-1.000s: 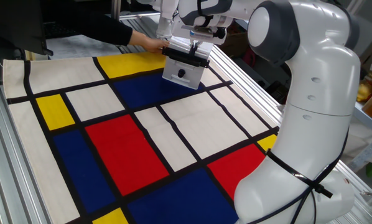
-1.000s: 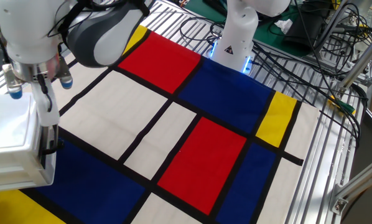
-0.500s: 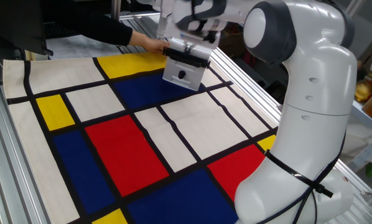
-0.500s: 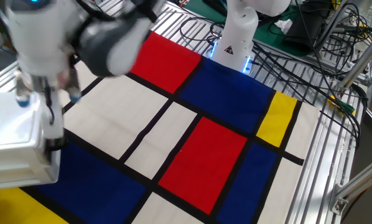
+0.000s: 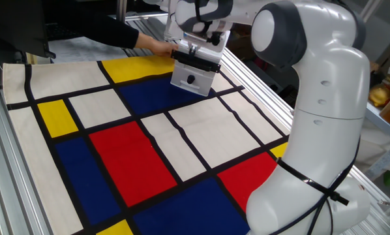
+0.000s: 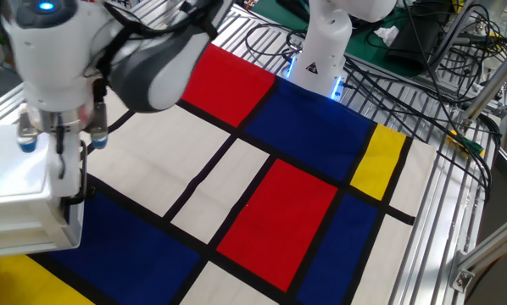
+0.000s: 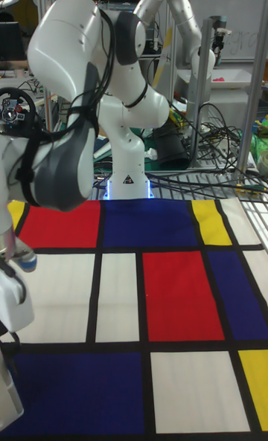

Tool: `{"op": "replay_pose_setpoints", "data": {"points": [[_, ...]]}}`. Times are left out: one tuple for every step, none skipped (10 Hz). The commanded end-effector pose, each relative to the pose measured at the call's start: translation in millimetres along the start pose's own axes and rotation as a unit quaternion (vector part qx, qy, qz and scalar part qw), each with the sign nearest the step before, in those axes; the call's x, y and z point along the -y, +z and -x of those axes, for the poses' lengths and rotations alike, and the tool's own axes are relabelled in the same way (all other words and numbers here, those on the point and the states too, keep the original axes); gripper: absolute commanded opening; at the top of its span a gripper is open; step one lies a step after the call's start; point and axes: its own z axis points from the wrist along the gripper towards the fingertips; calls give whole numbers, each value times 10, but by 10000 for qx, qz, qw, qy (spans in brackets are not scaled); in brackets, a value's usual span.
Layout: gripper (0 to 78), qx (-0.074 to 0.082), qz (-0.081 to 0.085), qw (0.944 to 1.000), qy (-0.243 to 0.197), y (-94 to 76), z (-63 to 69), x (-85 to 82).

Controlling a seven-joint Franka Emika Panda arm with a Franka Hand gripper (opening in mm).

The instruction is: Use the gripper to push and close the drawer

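Observation:
The drawer [image 5: 191, 75] is a small white box with a black top strip and a dark round knob [image 5: 190, 79]. It stands on the blue patch at the far side of the cloth. My gripper [image 5: 199, 51] hangs straight down over the drawer's top front edge, its dark fingers held together against the black strip. The other fixed view shows the drawer [image 6: 20, 199] at the left edge, with the gripper [image 6: 65, 165] reaching down its front face. The tall fixed view catches the gripper [image 7: 10, 314] and a corner of the drawer [image 7: 6, 404] at the far left.
A person's hand [image 5: 157, 46] in a dark sleeve rests against the side of the drawer. A cloth of red, blue, yellow and white rectangles [image 5: 130, 156] covers the table. My arm's base [image 6: 321, 51] and loose cables [image 6: 423, 68] lie beyond the cloth.
My wrist has turned and shifted a little along the drawer's front edge. The drawer and the person's hand look much as before.

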Motion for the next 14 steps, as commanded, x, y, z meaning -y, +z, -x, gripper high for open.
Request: {"op": "replay_pose_setpoints", "data": {"points": [[0,-295,-100,9993,217,-117,144,-30],[0,-285,-88,9993,235,-115,143,-31],[0,-273,-84,9993,239,-114,143,-31],[0,-277,-84,9993,249,-113,142,-31],[0,-215,-103,9993,271,-103,128,-32],[0,-143,-174,9993,310,-85,99,-33],[0,-183,-227,9991,297,-118,54,-31],[0,-337,-249,9988,240,-213,4,-34],[0,-413,-231,9987,198,-285,-42,-27],[0,-392,-240,9989,70,-318,-88,5],[0,-379,-238,9988,-192,-359,-169,74],[0,-392,-224,9979,-457,-410,-262,157],[0,-455,-180,9965,-680,-460,-338,222],[0,-473,-158,9939,-988,-504,-409,269]]}}
